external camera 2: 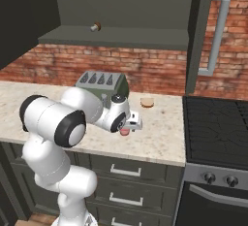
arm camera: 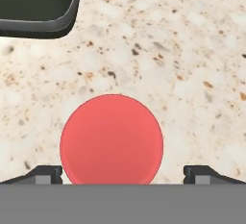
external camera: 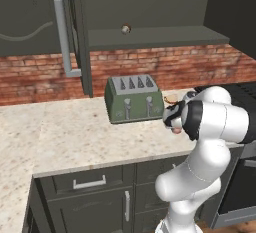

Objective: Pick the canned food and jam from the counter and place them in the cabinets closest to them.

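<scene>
Far left, the open cabinet (external camera: pixel 150 37) has its door (external camera: pixel 75 32) swung out with the bar handle (external camera: pixel 64 32) facing the robot; a small brown ball (external camera: pixel 125 28) sits on the shelf. Below it on the bench (external camera: pixel 75 137) stands the green toaster (external camera: pixel 134 98), and just right of that the hand (external camera 2: pixel 130 124) hangs low over the jam (arm camera: pixel 111 139).

In the hand view the jar's red lid sits between the two fingertips (arm camera: pixel 45 174), jaws spread wide w/ a clear gap only on the right, so the hand is open and holds nothing yet. The jar is a bit left of centre (not much).

Risks, as I judge them:
- Closing off-centre: one finger touches first, shoves the jar sideways or tips it.
- Closing too high: pads catch only the lid rim, jar slips on the lift.
- Toaster (arm camera: pixel 38 6) corner is near; a sloppy lift or swing could clip it.
- Tan disc (external camera 2: pixel 147 102) lies further right, well apart, so prob. no issue.
- Stove (external camera 2: pixel 218 128) at right edge: a knocked jar could roll that way.
</scene>
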